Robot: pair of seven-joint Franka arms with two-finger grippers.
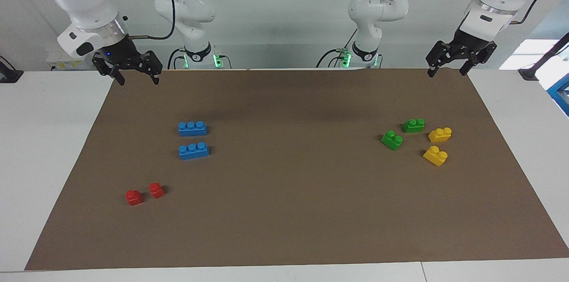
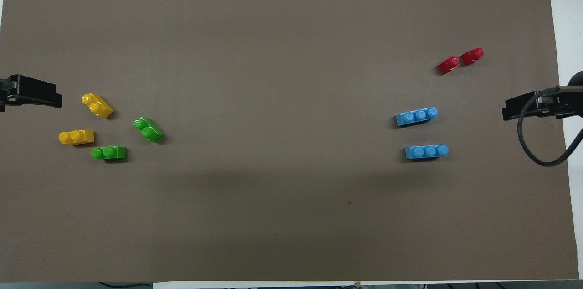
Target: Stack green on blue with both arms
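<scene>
Together, the two views split the scene. Only the facing view shows the white arms, from the top of the picture down to the wrists; the overhead view shows just the black gripper tips at its edges, but gives every brick's stud count plainly.

Left gripper [image 1: 448, 70] [image 2: 32, 93]: raised over the middle of the brown mat's edge at the left arm's end, fingers spread wide, holding nothing. Right gripper [image 1: 137, 78] [image 2: 524, 109]: raised over the middle of the mat's edge at the right arm's end, likewise spread wide and empty. Both arms are bent at the elbow, wrists pointing down, waiting.

Two green bricks lie toward the left arm's end: the nearer green brick [image 1: 413, 125] [image 2: 108, 152] and the farther green brick [image 1: 392, 139] [image 2: 148, 129], close together but apart. Just beside them, toward the mat's edge, lie two yellow bricks [image 1: 439, 134] [image 2: 76, 136].

Two blue bricks lie toward the right arm's end, roughly parallel and apart: the nearer blue brick [image 1: 192, 128] [image 2: 427, 151] and the farther blue brick [image 1: 194, 150] [image 2: 416, 116]. Farther still sit two red bricks [image 1: 144, 193] [image 2: 460, 61], side by side. Nothing is stacked; all bricks rest studs-up on the mat.
</scene>
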